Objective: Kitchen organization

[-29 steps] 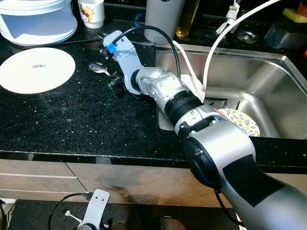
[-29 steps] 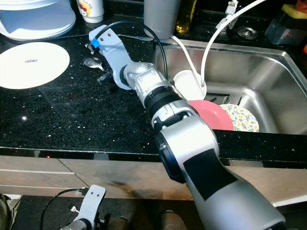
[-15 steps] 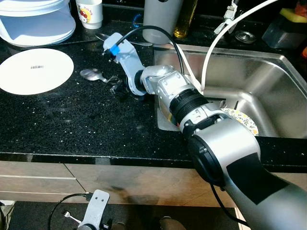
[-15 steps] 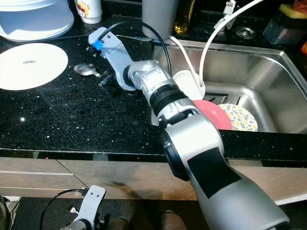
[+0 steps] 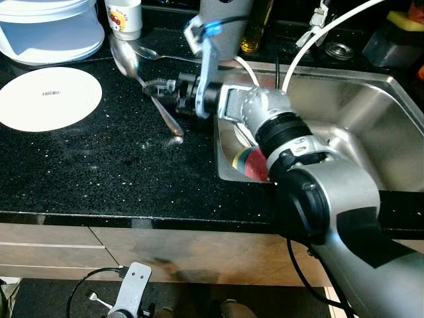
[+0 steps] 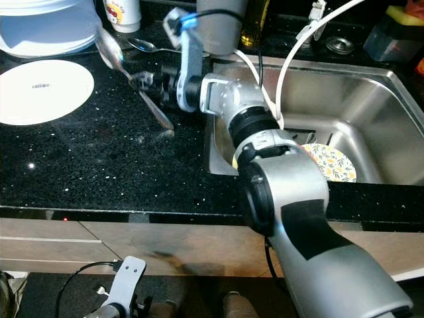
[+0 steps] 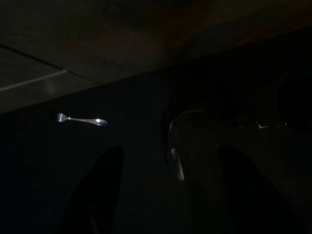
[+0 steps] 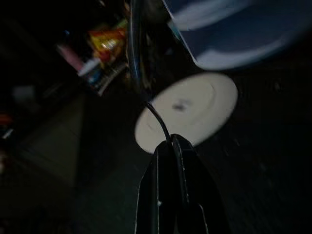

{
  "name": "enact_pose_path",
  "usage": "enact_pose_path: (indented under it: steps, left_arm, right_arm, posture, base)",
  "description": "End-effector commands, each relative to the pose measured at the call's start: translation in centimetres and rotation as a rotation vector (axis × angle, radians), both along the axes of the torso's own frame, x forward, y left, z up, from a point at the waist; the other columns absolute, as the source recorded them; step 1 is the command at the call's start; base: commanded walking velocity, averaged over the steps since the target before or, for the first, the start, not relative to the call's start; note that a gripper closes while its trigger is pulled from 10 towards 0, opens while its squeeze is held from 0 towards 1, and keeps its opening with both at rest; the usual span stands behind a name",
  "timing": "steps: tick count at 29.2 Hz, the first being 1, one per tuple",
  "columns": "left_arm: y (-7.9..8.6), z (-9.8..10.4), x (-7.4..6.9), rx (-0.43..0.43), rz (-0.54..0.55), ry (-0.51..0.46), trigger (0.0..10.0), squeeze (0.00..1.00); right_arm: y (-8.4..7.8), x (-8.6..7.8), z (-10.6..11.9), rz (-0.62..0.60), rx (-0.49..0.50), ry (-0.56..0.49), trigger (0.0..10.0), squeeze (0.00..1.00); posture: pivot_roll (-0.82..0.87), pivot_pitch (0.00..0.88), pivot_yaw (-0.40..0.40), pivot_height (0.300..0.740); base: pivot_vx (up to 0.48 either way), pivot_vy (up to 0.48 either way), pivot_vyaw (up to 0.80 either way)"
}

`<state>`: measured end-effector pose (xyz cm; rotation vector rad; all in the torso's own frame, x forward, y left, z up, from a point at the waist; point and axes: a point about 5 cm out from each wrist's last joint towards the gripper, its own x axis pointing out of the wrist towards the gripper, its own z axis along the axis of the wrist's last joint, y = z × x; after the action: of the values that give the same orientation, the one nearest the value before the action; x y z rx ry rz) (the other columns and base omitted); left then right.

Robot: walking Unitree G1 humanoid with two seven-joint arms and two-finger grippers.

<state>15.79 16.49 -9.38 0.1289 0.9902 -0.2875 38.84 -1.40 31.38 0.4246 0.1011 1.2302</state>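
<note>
My right gripper [image 5: 154, 86] is shut on the handle of a metal spoon [image 5: 126, 58], held tilted over the black counter [image 5: 99, 165]. The spoon's bowl points up toward the back and its handle end hangs low near the counter top. In the right wrist view the fingers [image 8: 161, 185] are pressed together on the thin handle [image 8: 158, 122]. A second spoon [image 5: 151, 53] lies flat at the back by the grey cylinder [image 5: 222, 23]. My left gripper [image 5: 132, 295] hangs idle below the counter front, fingers [image 7: 95, 195] apart.
A white plate [image 5: 50, 98] lies on the counter to the left, behind it a white container [image 5: 50, 30] and a mug [image 5: 126, 16]. The steel sink [image 5: 358, 106] on the right holds a red plate [image 5: 255, 165] and a floral plate [image 6: 331, 162]. A fork [image 7: 80, 119] lies on the floor.
My right gripper has closed on the spoon and lifted it off the counter, with the wrist turned over. The spoon now hangs tilted in the air instead of lying flat.
</note>
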Motion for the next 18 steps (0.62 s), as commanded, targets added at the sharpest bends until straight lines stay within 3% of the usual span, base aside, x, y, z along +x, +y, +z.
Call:
enact_pose_path:
  steps: [1, 2, 7, 12, 18]
  left_arm:
    - [-0.4, -1.1, -2.6, 0.002, -0.007, 0.111, 10.0, 0.00]
    - [-0.3, -1.1, -2.4, 0.011, -0.006, 0.108, 10.0, 0.00]
    - [-0.1, -1.0, -2.1, 0.024, -0.005, 0.106, 10.0, 0.00]
    - [0.3, -0.8, -1.6, 0.051, -0.009, 0.108, 10.0, 0.00]
    - [0.5, -0.8, -1.3, 0.070, -0.010, 0.108, 10.0, 0.00]
  right_arm:
    - [-0.6, -0.1, 0.6, 0.028, 0.090, -0.002, 0.0, 0.00]
    - [-1.5, -0.1, 1.2, 0.041, 0.189, -0.025, 0.0, 0.00]
    - [-2.5, -0.2, 1.8, 0.044, 0.289, -0.061, 0.0, 0.00]
    - [-4.6, -0.3, 2.5, -0.021, 0.494, -0.070, 0.0, 0.00]
    - [-5.9, -0.1, 1.7, -0.112, 0.548, -0.046, 0.0, 0.00]
  posture:
    - [0.11, 0.093, -0.073, 0.740]
    - [0.11, 0.078, -0.065, 0.740]
    - [0.11, 0.062, -0.057, 0.740]
    - [0.11, 0.022, -0.039, 0.740]
    - [0.11, 0.006, -0.025, 0.740]
  base:
    - [0.000, 0.000, 0.00]
    - [0.000, 0.000, 0.00]
    - [0.000, 0.000, 0.00]
    - [0.000, 0.000, 0.00]
    - [0.000, 0.000, 0.00]
